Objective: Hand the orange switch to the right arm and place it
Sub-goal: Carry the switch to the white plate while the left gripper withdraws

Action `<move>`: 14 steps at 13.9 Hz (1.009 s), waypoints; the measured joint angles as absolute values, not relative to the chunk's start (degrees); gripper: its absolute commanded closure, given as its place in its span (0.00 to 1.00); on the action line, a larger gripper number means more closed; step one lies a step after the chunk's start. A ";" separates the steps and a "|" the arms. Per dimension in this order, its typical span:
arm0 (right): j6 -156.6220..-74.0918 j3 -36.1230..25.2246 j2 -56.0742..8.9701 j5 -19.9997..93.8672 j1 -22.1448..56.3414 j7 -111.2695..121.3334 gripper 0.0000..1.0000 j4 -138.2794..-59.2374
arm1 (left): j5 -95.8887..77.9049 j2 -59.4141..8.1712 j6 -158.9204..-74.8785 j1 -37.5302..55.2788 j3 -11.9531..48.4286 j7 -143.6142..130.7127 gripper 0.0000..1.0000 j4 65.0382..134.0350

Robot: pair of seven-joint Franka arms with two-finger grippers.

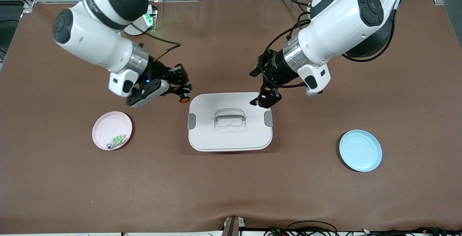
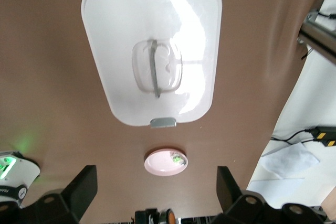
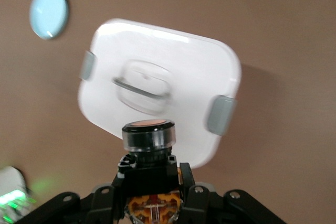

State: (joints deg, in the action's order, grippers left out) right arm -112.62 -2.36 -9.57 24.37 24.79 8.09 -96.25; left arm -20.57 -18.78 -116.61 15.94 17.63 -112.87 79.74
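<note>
The orange switch [image 1: 184, 98], black with a round orange cap, is held in my right gripper [image 1: 179, 91], which is shut on it above the bare table beside the white lidded box [image 1: 230, 135]. In the right wrist view the switch [image 3: 148, 132] stands up between the fingers [image 3: 185, 182] of my right gripper [image 3: 149, 177]. My left gripper [image 1: 265, 98] is open and empty over the box's corner toward the left arm's end. In the left wrist view my left gripper [image 2: 156, 184] is wide open, and the switch [image 2: 169, 216] shows apart from it.
A pink plate [image 1: 106, 126] holding a small green-and-white component [image 1: 117, 140] lies toward the right arm's end. A light blue plate [image 1: 360, 150] lies toward the left arm's end. The box has a grey handle [image 1: 230, 117] and grey latches.
</note>
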 measured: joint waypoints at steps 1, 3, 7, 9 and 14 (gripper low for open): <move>-110.86 -2.39 -9.62 22.02 23.41 11.77 1.00 -96.26 | -19.61 -19.06 -115.47 15.33 17.61 -112.03 0.00 79.83; -108.29 -2.45 -9.68 17.74 21.09 18.31 1.00 -96.36 | -16.32 -20.03 -112.94 14.61 17.59 -109.71 0.00 80.13; -107.20 -2.52 -10.06 9.09 16.15 35.74 1.00 -98.06 | -10.71 -22.06 -109.27 14.39 17.58 -102.20 0.00 80.69; -107.42 -2.59 -10.39 6.75 12.96 45.44 1.00 -98.95 | -9.76 -21.97 -106.88 13.07 17.55 -95.88 0.00 80.73; -114.29 -2.66 -10.83 1.37 5.97 69.19 1.00 -103.71 | -9.69 -20.85 -97.94 7.02 17.47 -73.75 0.00 80.70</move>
